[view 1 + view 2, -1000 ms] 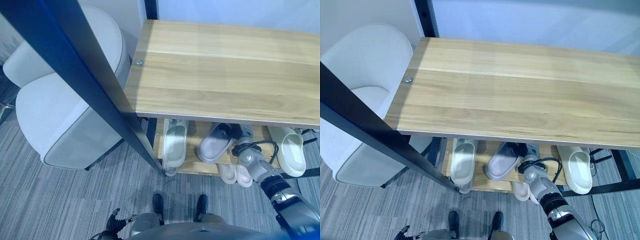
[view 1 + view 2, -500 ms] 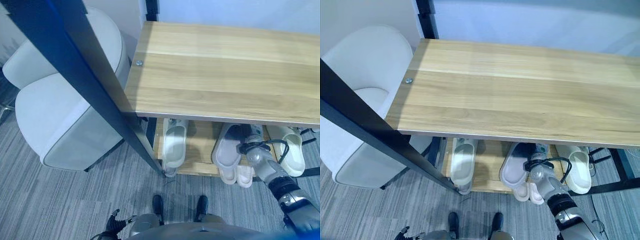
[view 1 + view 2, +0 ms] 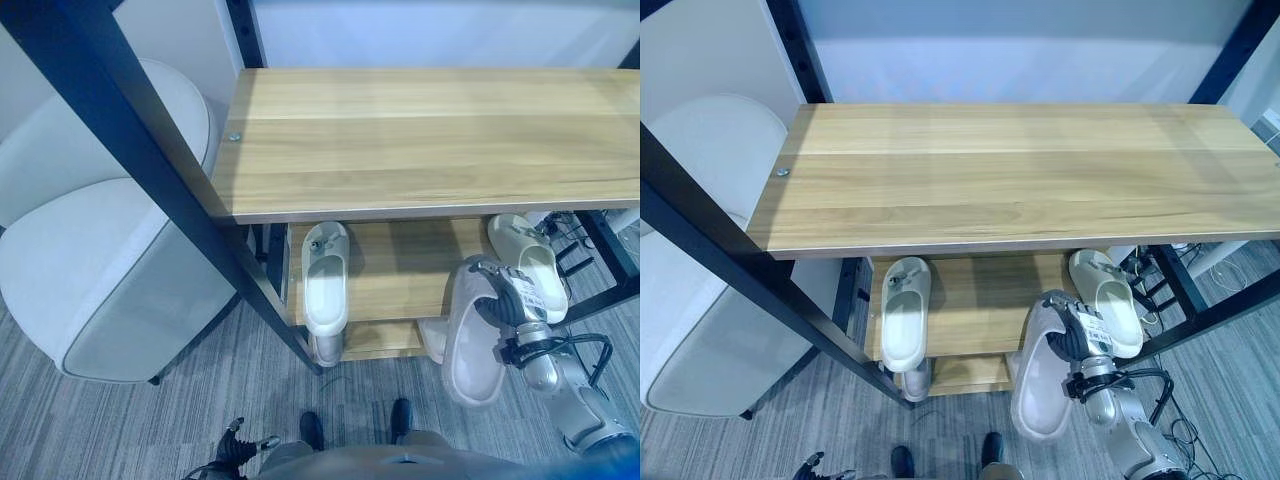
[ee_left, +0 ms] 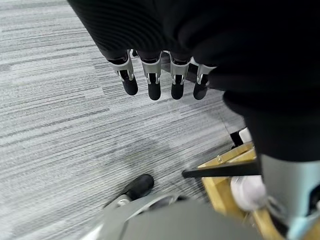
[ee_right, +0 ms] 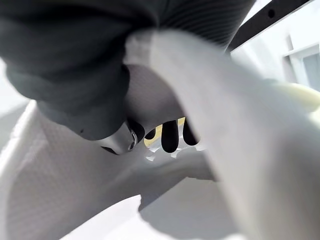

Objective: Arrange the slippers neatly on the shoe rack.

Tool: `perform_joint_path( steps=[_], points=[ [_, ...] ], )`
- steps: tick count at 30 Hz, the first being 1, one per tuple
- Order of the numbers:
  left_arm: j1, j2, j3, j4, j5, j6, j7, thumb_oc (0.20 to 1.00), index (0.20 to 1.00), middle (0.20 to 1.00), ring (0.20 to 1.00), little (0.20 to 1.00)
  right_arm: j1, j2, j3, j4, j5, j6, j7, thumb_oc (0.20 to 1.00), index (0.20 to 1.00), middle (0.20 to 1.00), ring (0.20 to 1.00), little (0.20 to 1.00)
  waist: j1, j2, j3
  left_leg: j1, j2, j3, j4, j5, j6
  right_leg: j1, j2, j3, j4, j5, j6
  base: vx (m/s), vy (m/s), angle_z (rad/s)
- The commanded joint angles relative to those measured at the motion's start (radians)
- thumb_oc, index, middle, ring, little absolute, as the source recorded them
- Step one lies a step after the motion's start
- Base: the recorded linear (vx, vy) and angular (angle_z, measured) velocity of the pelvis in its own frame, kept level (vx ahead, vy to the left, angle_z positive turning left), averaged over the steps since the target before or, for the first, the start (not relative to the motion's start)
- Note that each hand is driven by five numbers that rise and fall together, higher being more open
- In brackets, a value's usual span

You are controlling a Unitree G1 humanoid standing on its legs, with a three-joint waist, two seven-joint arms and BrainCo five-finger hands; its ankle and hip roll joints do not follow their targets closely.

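My right hand (image 3: pixel 512 304) is shut on a pale grey slipper (image 3: pixel 470 340), held footbed-out in front of the rack's lower shelf (image 3: pixel 400 280), heel pointing down toward the floor. In the right wrist view my fingers (image 5: pixel 170 135) reach under the strap of the grey slipper (image 5: pixel 210 115). A cream slipper (image 3: pixel 325 278) lies at the left of that shelf, and another cream slipper (image 3: pixel 530 268) lies at its right end. My left hand (image 4: pixel 160 80) hangs open over the grey carpet, away from the rack.
The wooden top board (image 3: pixel 430 140) overhangs the shelf and hides its back. A white armchair (image 3: pixel 100 260) stands to the left. A black slanted post (image 3: pixel 150 170) crosses in front of it. Another pale shoe (image 3: pixel 326 346) peeks out on the level below.
The camera view has shifted. My right hand has drawn the grey slipper out from under the top board, forward and to the right, and now holds it before the shelf.
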Motion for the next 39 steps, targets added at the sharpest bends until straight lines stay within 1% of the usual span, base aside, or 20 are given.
perform_joint_path(
  steps=[1, 3, 4, 6, 10, 11, 14, 17, 18, 20, 22, 25, 26, 27, 28, 31, 34, 35, 37, 39],
  points=[
    [-0.045, 0.017, 0.014, -0.009, -0.031, -0.032, 0.024, 1.000, 1.000, 1.000, 1.000, 1.000, -0.100, -0.015, 0.004, -0.072, 0.017, -0.068, -0.018, 0.200, 0.200, 0.200, 0.200, 0.200, 0.012, -0.037, 0.040, -0.024, 0.018, -0.005, 0.115, -0.096, -0.011, -0.009, -0.016, -0.045, 0.042, 0.016, 0.044, -0.15, -0.027, 0.12],
    [-0.066, 0.032, 0.011, -0.035, -0.043, -0.045, 0.037, 1.000, 1.000, 1.000, 1.000, 1.000, -0.098, -0.015, -0.001, -0.076, 0.048, -0.081, -0.016, 0.200, 0.200, 0.200, 0.200, 0.200, 0.002, -0.049, 0.055, -0.088, 0.029, -0.020, 0.212, -0.105, -0.021, -0.014, -0.028, -0.052, 0.041, 0.019, 0.042, -0.16, 0.034, 0.38],
    [-0.073, 0.031, 0.000, -0.037, -0.045, -0.049, 0.038, 1.000, 1.000, 1.000, 1.000, 1.000, -0.095, -0.024, -0.004, -0.081, 0.047, -0.084, -0.015, 0.200, 0.200, 0.200, 0.200, 0.200, 0.002, -0.050, 0.062, -0.099, 0.028, -0.048, 0.246, -0.122, -0.028, -0.020, -0.032, -0.043, 0.046, 0.019, 0.041, -0.12, 0.115, 0.53],
    [-0.076, 0.018, 0.002, -0.032, -0.057, -0.045, 0.042, 1.000, 1.000, 1.000, 1.000, 1.000, -0.086, -0.032, -0.007, -0.088, 0.038, -0.081, -0.016, 0.200, 0.200, 0.200, 0.200, 0.200, -0.004, -0.029, 0.066, -0.079, 0.024, -0.083, 0.207, -0.130, -0.020, -0.036, -0.038, -0.046, 0.076, 0.017, 0.047, -0.09, 0.187, 0.22],
    [-0.063, 0.008, 0.008, 0.008, -0.032, -0.029, 0.031, 1.000, 1.000, 1.000, 1.000, 1.000, -0.060, -0.024, -0.017, -0.088, 0.035, -0.072, -0.001, 0.200, 0.200, 0.200, 0.200, 0.200, -0.019, -0.023, 0.053, -0.051, -0.023, -0.064, 0.176, -0.134, 0.004, -0.060, -0.094, -0.043, 0.117, 0.038, 0.066, -0.01, 0.262, -0.03],
    [-0.054, 0.010, 0.019, 0.038, -0.014, -0.018, 0.023, 1.000, 1.000, 1.000, 1.000, 1.000, -0.053, -0.016, -0.011, -0.088, 0.028, -0.071, 0.005, 0.200, 0.200, 0.200, 0.200, 0.200, -0.016, -0.018, 0.061, -0.031, -0.051, -0.043, 0.169, -0.147, 0.022, -0.062, -0.123, -0.041, 0.146, 0.042, 0.078, -0.01, 0.321, -0.10],
    [-0.046, 0.027, 0.042, 0.069, 0.008, -0.004, 0.011, 1.000, 1.000, 1.000, 1.000, 1.000, -0.048, -0.007, -0.008, -0.094, 0.016, -0.069, 0.015, 0.200, 0.200, 0.200, 0.200, 0.200, -0.014, -0.014, 0.094, -0.004, -0.064, -0.009, 0.167, -0.156, 0.036, -0.091, -0.158, -0.037, 0.226, 0.049, 0.084, -0.07, 0.199, -0.13],
    [-0.039, 0.039, 0.051, 0.084, 0.027, 0.008, 0.013, 1.000, 1.000, 1.000, 1.000, 1.000, -0.021, 0.013, -0.007, -0.094, 0.015, -0.070, 0.017, 0.200, 0.200, 0.200, 0.200, 0.200, -0.028, -0.019, 0.110, 0.012, -0.060, 0.030, 0.191, -0.172, 0.045, -0.112, -0.144, -0.017, 0.244, 0.043, 0.070, -0.03, 0.016, -0.09],
    [-0.041, 0.052, 0.062, 0.079, 0.033, 0.008, 0.022, 1.000, 1.000, 1.000, 1.000, 1.000, -0.014, 0.010, -0.012, -0.110, 0.018, -0.069, 0.018, 0.200, 0.200, 0.200, 0.200, 0.200, -0.044, -0.021, 0.122, -0.005, -0.049, 0.041, 0.232, -0.187, 0.049, -0.125, -0.124, 0.019, 0.203, 0.046, 0.062, -0.06, -0.060, -0.28],
    [-0.050, 0.053, 0.058, 0.079, 0.030, 0.004, 0.028, 1.000, 1.000, 1.000, 1.000, 1.000, -0.024, 0.003, -0.011, -0.129, 0.023, -0.075, 0.017, 0.200, 0.200, 0.200, 0.200, 0.200, -0.042, -0.033, 0.130, -0.039, -0.043, 0.043, 0.276, -0.198, 0.051, -0.127, -0.106, 0.034, 0.178, 0.046, 0.055, -0.04, -0.082, -0.27],
    [-0.055, 0.052, 0.056, 0.077, 0.024, 0.003, 0.027, 1.000, 1.000, 1.000, 1.000, 1.000, -0.031, -0.006, -0.007, -0.139, 0.022, -0.078, 0.018, 0.200, 0.200, 0.200, 0.200, 0.200, -0.042, -0.036, 0.136, -0.063, -0.034, 0.046, 0.302, -0.203, 0.050, -0.134, -0.100, 0.036, 0.173, 0.043, 0.052, -0.06, -0.098, -0.14],
    [-0.088, 0.041, 0.056, 0.066, -0.010, -0.003, 0.032, 1.000, 1.000, 1.000, 1.000, 1.000, -0.056, -0.021, 0.005, -0.168, 0.044, -0.092, 0.018, 0.200, 0.200, 0.200, 0.200, 0.200, -0.039, -0.048, 0.176, -0.144, 0.010, 0.042, 0.395, -0.215, 0.032, -0.170, -0.092, 0.009, 0.176, 0.049, 0.042, -0.13, -0.155, -0.04],
    [-0.088, 0.041, 0.056, 0.066, -0.010, -0.003, 0.032, 1.000, 1.000, 1.000, 1.000, 1.000, -0.056, -0.021, 0.005, -0.168, 0.044, -0.092, 0.018, 0.200, 0.200, 0.200, 0.200, 0.200, -0.040, -0.047, 0.175, -0.147, 0.011, 0.041, 0.399, -0.216, 0.032, -0.171, -0.092, 0.009, 0.177, 0.048, 0.042, -0.02, -0.104, 0.04],
    [-0.100, 0.039, 0.058, 0.064, -0.022, -0.004, 0.034, 1.000, 1.000, 1.000, 1.000, 1.000, -0.058, -0.025, 0.012, -0.175, 0.046, -0.095, 0.023, 0.200, 0.200, 0.200, 0.200, 0.200, -0.039, -0.040, 0.182, -0.151, 0.033, 0.030, 0.419, -0.249, 0.022, -0.177, -0.083, 0.001, 0.187, 0.035, 0.050, 0.05, -0.067, 0.02],
    [-0.104, 0.036, 0.060, 0.065, -0.023, -0.007, 0.035, 1.000, 1.000, 1.000, 1.000, 1.000, -0.055, -0.025, 0.020, -0.173, 0.044, -0.097, 0.027, 0.200, 0.200, 0.200, 0.200, 0.200, -0.037, -0.038, 0.186, -0.154, 0.040, 0.030, 0.430, -0.258, 0.023, -0.181, -0.080, -0.003, 0.189, 0.036, 0.050, 0.06, -0.088, 0.00],
    [-0.102, 0.029, 0.058, 0.055, -0.028, -0.009, 0.035, 1.000, 1.000, 1.000, 1.000, 1.000, -0.042, -0.018, 0.045, -0.156, 0.038, -0.098, 0.038, 0.200, 0.200, 0.200, 0.200, 0.200, -0.037, -0.041, 0.179, -0.134, 0.042, 0.037, 0.421, -0.265, 0.025, -0.172, -0.072, -0.009, 0.169, 0.053, 0.055, 0.05, -0.060, -0.09],
    [-0.102, 0.035, 0.059, 0.047, -0.025, -0.012, 0.045, 1.000, 1.000, 1.000, 1.000, 1.000, -0.032, -0.019, 0.065, -0.164, 0.042, -0.109, 0.050, 0.200, 0.200, 0.200, 0.200, 0.200, -0.043, -0.043, 0.160, -0.102, 0.035, 0.037, 0.368, -0.254, 0.027, -0.174, -0.054, 0.016, 0.142, 0.071, 0.055, -0.02, -0.040, -0.11],
    [-0.110, 0.039, 0.057, 0.045, -0.021, -0.014, 0.050, 1.000, 1.000, 1.000, 1.000, 1.000, -0.039, -0.027, 0.071, -0.174, 0.039, -0.116, 0.046, 0.200, 0.200, 0.200, 0.200, 0.200, -0.047, -0.058, 0.162, -0.109, 0.032, 0.050, 0.357, -0.224, 0.028, -0.184, -0.057, 0.011, 0.130, 0.088, 0.042, -0.16, -0.084, -0.20],
    [-0.120, 0.045, 0.053, 0.033, -0.023, -0.024, 0.061, 1.000, 1.000, 1.000, 1.000, 1.000, -0.059, -0.043, 0.087, -0.177, 0.040, -0.129, 0.048, 0.200, 0.200, 0.200, 0.200, 0.200, -0.039, -0.075, 0.167, -0.177, 0.035, 0.006, 0.432, -0.213, 0.009, -0.169, -0.041, 0.015, 0.088, 0.092, 0.037, -0.17, -0.103, -0.04],
    [-0.125, 0.034, 0.042, 0.030, -0.032, -0.029, 0.057, 1.000, 1.000, 1.000, 1.000, 1.000, -0.069, -0.073, 0.092, -0.190, 0.047, -0.138, 0.046, 0.200, 0.200, 0.200, 0.200, 0.200, -0.026, -0.080, 0.164, -0.188, 0.019, -0.110, 0.472, -0.234, -0.016, -0.149, -0.030, 0.005, 0.084, 0.078, 0.032, -0.14, 0.116, 0.24]
  ],
)
